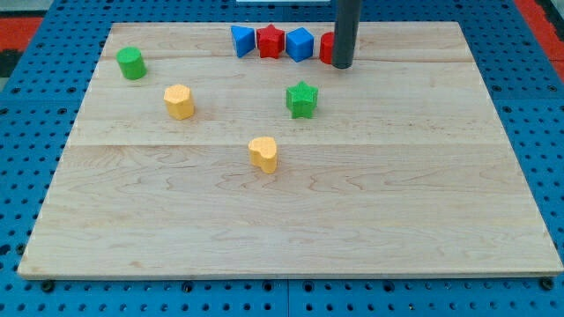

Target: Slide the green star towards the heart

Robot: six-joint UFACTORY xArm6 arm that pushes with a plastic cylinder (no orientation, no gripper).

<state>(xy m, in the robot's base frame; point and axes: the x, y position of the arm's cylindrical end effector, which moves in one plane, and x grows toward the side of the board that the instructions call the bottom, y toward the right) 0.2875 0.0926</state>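
The green star (pixel 301 99) sits on the wooden board (pixel 291 220), right of centre in the upper half. The yellow heart (pixel 263 153) lies below it and a little to the left, near the board's middle. My tip (pixel 342 65) is near the view's top, above and to the right of the green star, apart from it. It stands right in front of a red cylinder (pixel 327 47), partly hiding it.
A row along the top edge holds a blue triangular block (pixel 242 40), a red star (pixel 270 41) and a blue cube (pixel 300 43). A green cylinder (pixel 131 63) sits at the upper left. A yellow hexagonal block (pixel 179 101) lies left of centre.
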